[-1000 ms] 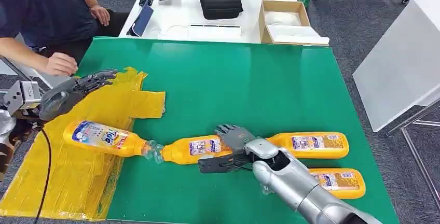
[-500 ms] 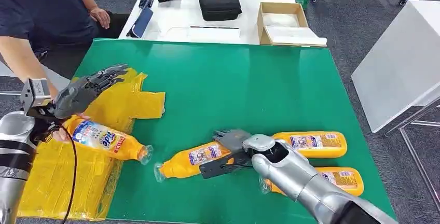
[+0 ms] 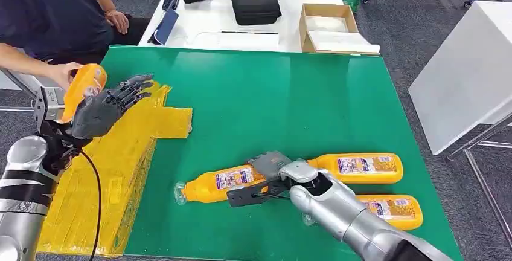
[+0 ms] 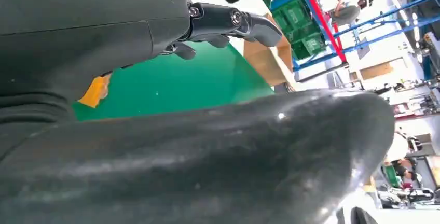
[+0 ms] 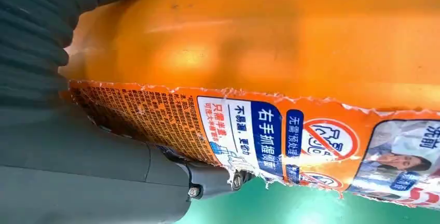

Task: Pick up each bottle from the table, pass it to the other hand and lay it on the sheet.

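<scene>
My right hand [image 3: 273, 175] grips an orange bottle [image 3: 218, 183] lying on the green table [image 3: 272, 98], fingers over its body and thumb beneath. The right wrist view has that bottle's label [image 5: 270, 136] pressed against my right hand [image 5: 78, 156]. Two more orange bottles [image 3: 361, 168] [image 3: 393, 209] lie beside my right forearm. My left hand [image 3: 108, 107] hovers over the far end of the yellow sheet [image 3: 90, 206], fingers spread and holding nothing; its fingers [image 4: 228, 22] point out over the table. Behind it a person's hand [image 3: 63, 74] holds up another orange bottle [image 3: 84, 84].
A person in a dark shirt [image 3: 42, 7] sits at the table's far left corner. Beyond the green table a white table carries a black case [image 3: 256, 0] and a cardboard box [image 3: 331, 25]. Another white table [image 3: 471, 61] stands to the right.
The person has lifted the bottle off the yellow sheet and holds it in the air. My left hand rose slightly. My right hand slid its bottle a little to the left.
</scene>
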You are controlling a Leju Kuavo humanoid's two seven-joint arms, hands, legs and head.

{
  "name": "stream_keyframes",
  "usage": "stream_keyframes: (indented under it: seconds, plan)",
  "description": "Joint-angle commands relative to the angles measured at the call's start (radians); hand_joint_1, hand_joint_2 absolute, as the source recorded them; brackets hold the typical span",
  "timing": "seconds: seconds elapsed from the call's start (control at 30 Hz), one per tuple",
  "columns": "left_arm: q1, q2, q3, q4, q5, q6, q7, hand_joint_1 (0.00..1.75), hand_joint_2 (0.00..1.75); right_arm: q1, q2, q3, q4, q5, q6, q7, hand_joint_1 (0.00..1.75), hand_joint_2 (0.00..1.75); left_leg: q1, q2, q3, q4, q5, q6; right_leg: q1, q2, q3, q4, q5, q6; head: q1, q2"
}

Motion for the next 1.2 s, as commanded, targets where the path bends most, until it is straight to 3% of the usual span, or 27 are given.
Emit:
stream_keyframes:
  seconds: [0.03, 0.17, 0.23, 0.27, 0.33, 0.4, 0.47, 0.57, 0.67, 1.2]
  plan:
    - [0.003, -0.063, 0.044, 0.030, 0.071, 0.018, 0.083, 0.00, 0.00, 0.095, -0.010, -0.007, 0.063, -0.009, -0.010, 0.017, 1.75, 1.75, 0.001, -0.003, 0.001, -0.001, 0.001, 0.001, 0.001, -0.003, 0.002, -0.002, 0.000, -0.001, 0.000, 0.000]
    - [0.072, -0.096, 0.076, -0.040, 0.154, 0.062, 0.147, 0.00, 0.00, 0.143, 0.004, -0.079, 0.030, -0.004, -0.078, 0.035, 1.75, 1.75, 0.000, -0.003, 0.001, -0.003, 0.002, 0.001, 0.001, -0.003, 0.003, -0.003, 0.001, -0.001, 0.000, 0.000]
    - [0.132, -0.129, 0.116, -0.085, 0.261, 0.112, 0.240, 0.00, 0.00, 0.184, 0.008, -0.146, -0.015, 0.018, -0.162, 0.047, 1.75, 1.75, 0.000, -0.003, 0.001, -0.004, 0.002, 0.001, 0.001, -0.003, 0.002, -0.005, 0.001, -0.001, 0.000, 0.000]
    - [0.177, -0.136, 0.121, -0.157, 0.271, 0.168, 0.300, 0.00, 1.75, 0.230, 0.024, -0.233, -0.082, -0.005, -0.258, 0.056, 1.75, 1.75, 0.000, -0.004, 0.000, -0.005, 0.003, 0.002, 0.001, -0.004, 0.002, -0.006, 0.002, -0.002, 0.000, 0.000]
    - [0.352, -0.170, 0.164, -0.310, 0.331, 0.235, 0.344, 0.00, 1.75, 0.342, 0.012, -0.372, -0.302, -0.040, -0.336, 0.044, 1.75, 1.75, 0.000, -0.003, 0.001, -0.005, 0.003, 0.002, 0.000, -0.003, 0.002, -0.006, 0.002, -0.001, 0.000, 0.000]
    - [0.516, -0.235, 0.193, -0.469, 0.285, 0.331, 0.350, 0.00, 1.75, 0.451, 0.005, -0.495, -0.570, -0.166, -0.330, 0.012, 1.75, 1.75, -0.002, 0.001, 0.002, -0.006, 0.001, 0.002, -0.001, 0.001, 0.002, -0.006, 0.002, -0.001, 0.000, 0.000]
    - [0.583, -0.281, 0.178, -0.544, 0.204, 0.373, 0.312, 0.00, 1.75, 0.510, -0.009, -0.546, -0.733, -0.214, -0.317, 0.003, 1.75, 1.75, -0.002, 0.001, -0.002, -0.002, -0.001, 0.002, -0.002, 0.000, -0.001, -0.001, -0.001, 0.000, 0.000, 0.000]
    - [0.603, -0.308, 0.157, -0.588, 0.106, 0.425, 0.268, 0.00, 1.75, 0.563, -0.010, -0.569, -0.836, -0.240, -0.313, -0.025, 1.75, 1.75, -0.003, -0.002, -0.010, 0.001, -0.002, 0.003, -0.002, -0.003, -0.008, 0.001, -0.003, 0.000, -0.001, 0.000]
    - [0.589, -0.308, 0.148, -0.582, 0.117, 0.432, 0.274, 0.00, 1.75, 0.585, -0.005, -0.548, -0.854, -0.235, -0.314, -0.047, 1.75, 1.75, -0.002, -0.005, -0.018, 0.001, -0.001, 0.002, -0.002, -0.004, -0.015, 0.000, -0.002, -0.001, 0.000, 0.000]
    - [0.584, -0.304, 0.144, -0.563, 0.148, 0.420, 0.286, 0.00, 1.75, 0.596, 0.001, -0.518, -0.841, -0.221, -0.347, -0.058, 1.75, 1.75, -0.002, -0.004, -0.018, -0.001, 0.000, 0.002, -0.001, -0.001, -0.016, -0.001, 0.000, -0.001, 0.000, 0.000]
